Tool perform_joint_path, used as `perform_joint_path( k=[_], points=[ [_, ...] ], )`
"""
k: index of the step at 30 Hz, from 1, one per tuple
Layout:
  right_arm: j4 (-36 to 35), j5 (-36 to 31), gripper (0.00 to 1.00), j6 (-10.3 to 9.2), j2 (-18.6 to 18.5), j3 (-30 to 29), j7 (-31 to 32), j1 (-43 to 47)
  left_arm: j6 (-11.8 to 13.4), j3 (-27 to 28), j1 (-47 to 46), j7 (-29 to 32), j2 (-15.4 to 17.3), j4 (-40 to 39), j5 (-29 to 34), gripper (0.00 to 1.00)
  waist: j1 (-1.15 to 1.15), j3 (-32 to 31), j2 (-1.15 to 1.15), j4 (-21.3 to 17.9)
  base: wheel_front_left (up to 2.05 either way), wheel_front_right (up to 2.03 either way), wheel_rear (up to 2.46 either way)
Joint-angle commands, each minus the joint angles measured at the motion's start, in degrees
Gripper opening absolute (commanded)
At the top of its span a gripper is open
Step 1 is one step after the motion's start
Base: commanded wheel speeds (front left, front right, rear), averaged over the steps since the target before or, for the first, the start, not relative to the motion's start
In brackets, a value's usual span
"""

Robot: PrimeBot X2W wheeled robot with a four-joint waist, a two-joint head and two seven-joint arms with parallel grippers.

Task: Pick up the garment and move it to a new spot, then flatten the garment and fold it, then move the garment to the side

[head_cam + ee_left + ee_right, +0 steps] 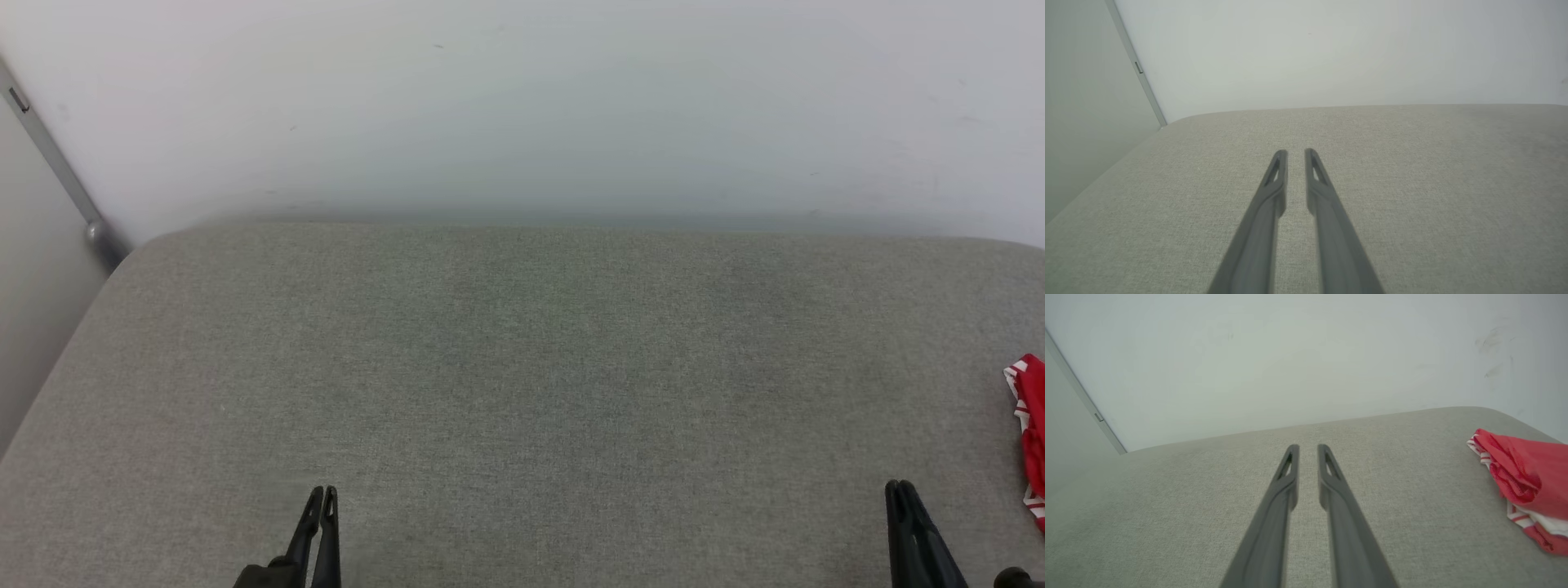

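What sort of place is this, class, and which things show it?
Probably an indoor room: a grey fabric padded surface, perhaps a bed, meets a plain white wall, with a loosely folded red garment lying on it.

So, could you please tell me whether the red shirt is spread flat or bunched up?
Neither: the red shirt with red-white striped trim lies loosely folded on the grey fabric surface.

Count on inspection: one red jersey (1523, 477), one left hand (1296, 153), one right hand (1308, 448), one grey fabric-covered surface (522, 367).
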Motion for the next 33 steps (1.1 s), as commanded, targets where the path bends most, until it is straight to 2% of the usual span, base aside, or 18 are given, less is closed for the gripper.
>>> perform_joint_path(
  k=[1, 11, 33],
  points=[
    [0.5, 0.2, 0.0, 0.0, 0.0, 0.1, 0.0, 0.0, 0.0, 0.0, 0.1, 0.1, 0.0, 0.4, -0.3, 0.0, 0.0, 0.0, 0.0, 0.0, 0.0, 0.0, 0.0],
    [2.4, 11.6, 0.0, 0.0, -0.6, 0.5, 2.3, -2.9, -1.3, 0.6, -2.1, 2.4, 0.6, 1.4, -13.3, 0.0, 0.0, 0.3, 0.0, -0.3, 0.0, 0.0, 0.0],
    [6.1, 31.1, 0.0, -0.01, -1.3, 0.9, 6.7, -8.2, -3.7, 2.0, -6.4, 6.7, 1.3, 4.1, -35.6, 0.0, 0.0, 0.8, 0.0, -0.9, 0.0, 0.0, 0.0]
  ],
)
